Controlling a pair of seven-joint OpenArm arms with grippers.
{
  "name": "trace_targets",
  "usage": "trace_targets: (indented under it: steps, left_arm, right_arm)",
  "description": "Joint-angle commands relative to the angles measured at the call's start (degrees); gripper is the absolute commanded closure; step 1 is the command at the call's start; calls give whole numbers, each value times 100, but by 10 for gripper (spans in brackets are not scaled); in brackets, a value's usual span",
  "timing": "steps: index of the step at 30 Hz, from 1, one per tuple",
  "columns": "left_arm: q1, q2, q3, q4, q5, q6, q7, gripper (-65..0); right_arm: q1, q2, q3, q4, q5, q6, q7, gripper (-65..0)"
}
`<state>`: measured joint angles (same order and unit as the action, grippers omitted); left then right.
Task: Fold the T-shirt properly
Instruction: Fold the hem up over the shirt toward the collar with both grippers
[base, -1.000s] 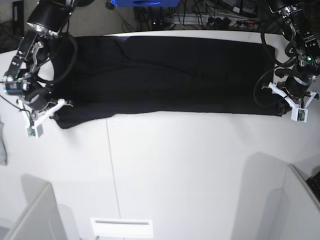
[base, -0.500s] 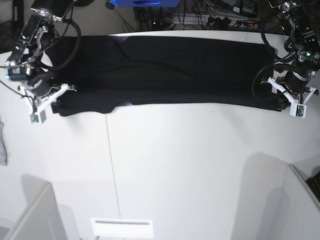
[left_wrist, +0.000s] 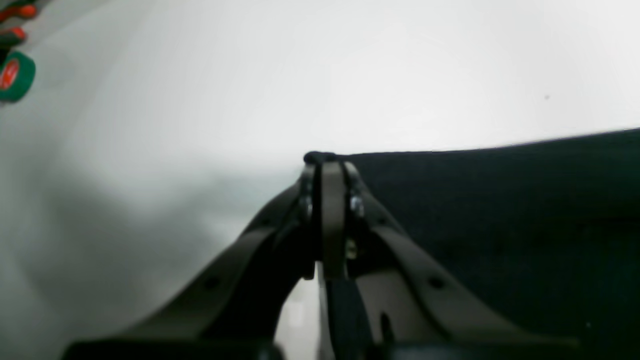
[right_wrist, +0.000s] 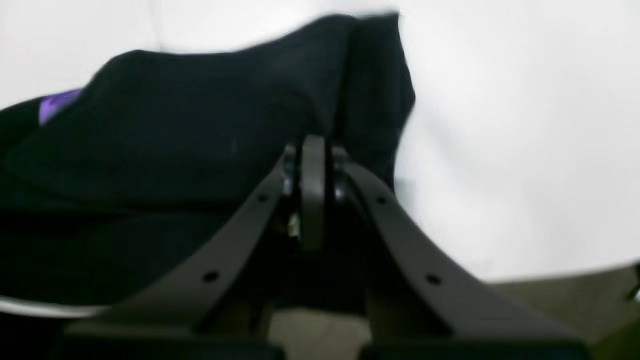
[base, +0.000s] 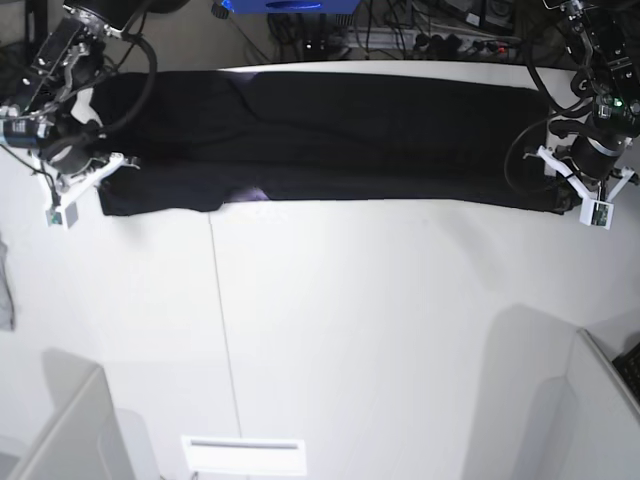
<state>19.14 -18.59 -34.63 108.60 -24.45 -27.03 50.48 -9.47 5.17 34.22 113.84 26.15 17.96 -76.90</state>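
Note:
The black T-shirt (base: 330, 130) lies as a long flat band across the far part of the white table (base: 350, 330). My left gripper (base: 562, 196) is shut on the shirt's near right corner; the left wrist view shows the jaws (left_wrist: 322, 161) pinching the cloth edge (left_wrist: 500, 210). My right gripper (base: 104, 186) is shut on the near left corner; the right wrist view shows the closed jaws (right_wrist: 312, 147) in bunched black cloth (right_wrist: 200, 125) with a purple patch (right_wrist: 57, 105) peeking out at the left.
A small grey cloth scrap (base: 5, 285) hangs at the left edge. White box walls stand at the bottom left (base: 70, 430) and bottom right (base: 600, 400). Cables (base: 400, 35) lie behind the table. A green and red roll (left_wrist: 15, 75) shows in the left wrist view.
Both grippers have moved toward the far side, carrying the shirt's near edge with them. The black band is narrower and its near edge straighter.

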Motion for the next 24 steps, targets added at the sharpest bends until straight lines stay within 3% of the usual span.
trace_targets:
  steps: [1, 8, 15, 24]
  left_arm:
    - [51, -97, -31, 107, -30, 17, -94, 0]
    - [192, -88, -31, 107, -12, 17, -94, 0]
    - [210, -88, -31, 90, 14, 17, -94, 0]
    - [324, -88, -22, 72, 23, 34, -94, 0]
  right_arm:
    - [64, 59, 126, 128, 167, 20, 55, 0]
    - [-305, 33, 354, 137, 791, -15, -50, 0]
    - [-543, -214, 354, 110, 783, -15, -24, 0]
    - [-631, -205, 345, 102, 774, -15, 161, 0]
